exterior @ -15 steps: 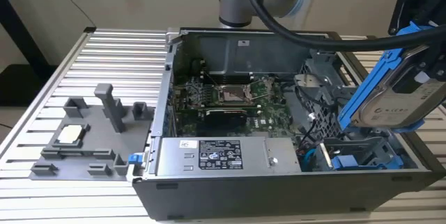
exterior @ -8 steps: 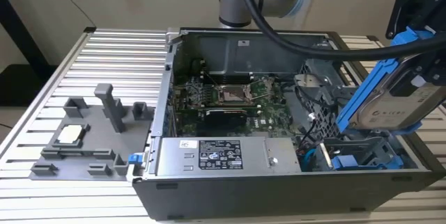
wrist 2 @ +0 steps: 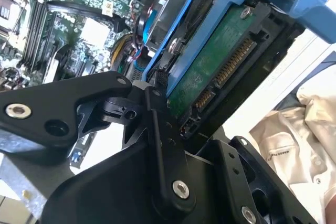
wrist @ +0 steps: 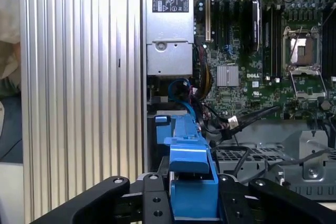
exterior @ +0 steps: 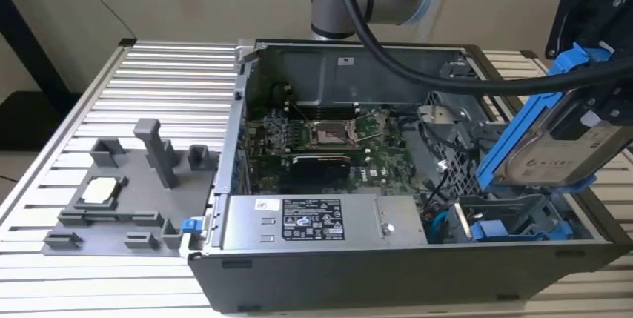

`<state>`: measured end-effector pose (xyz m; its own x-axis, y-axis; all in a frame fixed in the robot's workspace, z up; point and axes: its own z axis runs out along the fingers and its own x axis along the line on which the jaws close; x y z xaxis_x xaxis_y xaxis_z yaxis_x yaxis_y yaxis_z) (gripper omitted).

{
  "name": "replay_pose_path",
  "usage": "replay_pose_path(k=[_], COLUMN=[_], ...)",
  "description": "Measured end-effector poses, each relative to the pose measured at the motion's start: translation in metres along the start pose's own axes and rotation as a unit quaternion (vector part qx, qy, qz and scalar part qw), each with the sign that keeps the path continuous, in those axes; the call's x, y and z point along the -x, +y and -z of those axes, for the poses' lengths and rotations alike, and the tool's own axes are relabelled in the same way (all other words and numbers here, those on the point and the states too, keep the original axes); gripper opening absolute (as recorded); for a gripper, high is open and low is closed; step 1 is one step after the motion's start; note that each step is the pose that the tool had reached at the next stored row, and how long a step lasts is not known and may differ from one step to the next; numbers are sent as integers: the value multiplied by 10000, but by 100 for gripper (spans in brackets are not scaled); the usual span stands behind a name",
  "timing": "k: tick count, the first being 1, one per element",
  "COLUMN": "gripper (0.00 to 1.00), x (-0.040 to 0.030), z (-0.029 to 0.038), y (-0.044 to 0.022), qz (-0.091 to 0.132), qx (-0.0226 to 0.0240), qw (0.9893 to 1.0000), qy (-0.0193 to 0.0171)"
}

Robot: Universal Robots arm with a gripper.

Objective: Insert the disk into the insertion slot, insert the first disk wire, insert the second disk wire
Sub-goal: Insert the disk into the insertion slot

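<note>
My gripper (exterior: 591, 92) is shut on the disk (exterior: 568, 151), a silver drive with a pale label clipped in a bright blue carrier frame (exterior: 514, 129). I hold it tilted in the air over the open computer case, at the exterior view's right. Just below it is the insertion slot (exterior: 506, 208), a bay of the dark grey drive cage, with another blue-tabbed carrier (exterior: 494, 230) beside it. The second wrist view shows the disk's green circuit board (wrist 2: 220, 61) and connector between my black fingers (wrist 2: 157, 129). In the first wrist view the blue frame (wrist: 191, 182) sits in my gripper (wrist: 193, 205). A blue cable (wrist: 181, 90) and a black plug (wrist: 233, 123) lie loose near the cage.
The case holds a motherboard (exterior: 327, 140) and a grey power supply (exterior: 302, 222). A grey fixture plate (exterior: 129, 184) with upright pegs lies on the ribbed metal table (exterior: 158, 66) at the exterior view's left. A person in pale clothing is beyond the table's edge.
</note>
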<state>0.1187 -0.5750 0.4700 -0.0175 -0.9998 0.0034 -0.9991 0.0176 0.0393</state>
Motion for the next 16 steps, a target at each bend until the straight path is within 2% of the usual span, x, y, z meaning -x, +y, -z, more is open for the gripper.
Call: replay_pose_path(k=[3, 9, 14, 16], gripper=[33, 33, 33, 33], x=[0, 0, 0, 0], z=[-17, -58, -102, -120], y=[-1, -2, -4, -5], qz=[0, 1, 4, 6], qx=[0, 1, 1, -3], qw=[10000, 10000, 9999, 9999], qy=[-1, -44, -103, -139])
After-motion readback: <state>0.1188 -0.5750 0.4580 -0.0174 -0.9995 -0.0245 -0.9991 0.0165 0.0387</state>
